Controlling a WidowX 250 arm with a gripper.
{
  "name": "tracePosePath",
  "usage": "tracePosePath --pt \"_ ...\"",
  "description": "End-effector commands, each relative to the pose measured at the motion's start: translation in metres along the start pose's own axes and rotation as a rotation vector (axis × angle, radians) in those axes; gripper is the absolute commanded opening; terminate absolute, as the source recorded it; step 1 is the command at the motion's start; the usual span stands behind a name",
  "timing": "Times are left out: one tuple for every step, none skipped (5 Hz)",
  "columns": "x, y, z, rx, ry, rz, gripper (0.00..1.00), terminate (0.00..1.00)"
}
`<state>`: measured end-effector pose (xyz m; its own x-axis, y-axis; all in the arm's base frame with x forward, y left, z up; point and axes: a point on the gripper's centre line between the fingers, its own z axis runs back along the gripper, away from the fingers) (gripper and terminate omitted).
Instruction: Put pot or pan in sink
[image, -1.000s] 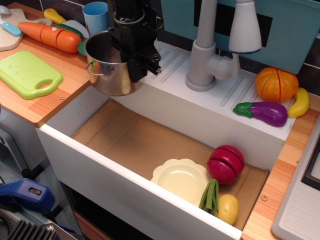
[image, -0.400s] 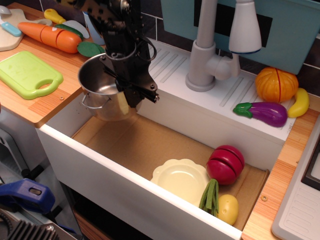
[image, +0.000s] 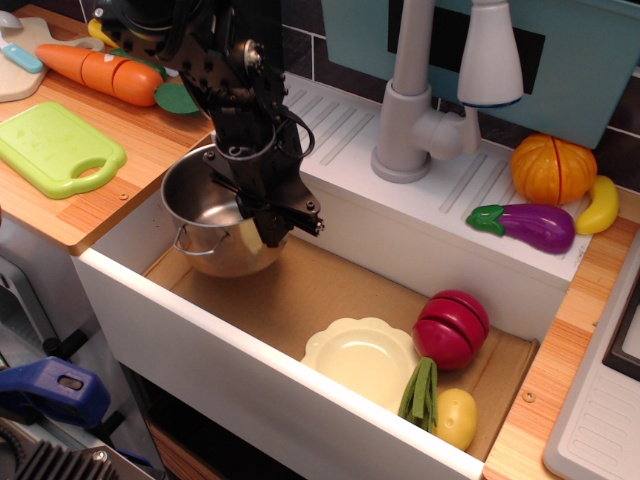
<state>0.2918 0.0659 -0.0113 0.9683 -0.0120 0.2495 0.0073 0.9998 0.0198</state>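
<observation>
Since the earlier frames the pot (image: 215, 225) has been coming down from the level of the wooden tabletop (image: 150, 150) at the upper left of the frame into the left end of the sink (image: 200, 340), and the black arm has been following it downward and slightly rightward. The end effector (image: 268, 222) is gripping the pot's right-hand rim, with one finger reaching inside the bowl and the rest lying outside the wall; its jaws are standing narrow, closed on that thin steel wall. The pot is sitting low in the basin, left of centre in the frame, with its mouth opening upward and tipping a little toward the upper left, so that its axis is leaning rather than standing plumb. One wire loop handle is showing at its lower left. Whether its base is touching the brown floor cannot be told. The yellow plate (image: 360, 355), the red sliced fruit (image: 452, 328), the green beans (image: 420, 390) and the potato (image: 456, 417) are lying unchanged at the lower right of the basin, well apart from the pot. The faucet (image: 420, 120) is standing behind the basin.
</observation>
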Motion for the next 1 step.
tracePosePath --pt "0.0071 -0.0069 -0.0048 -0.008 -0.025 0.038 1.00 1.00"
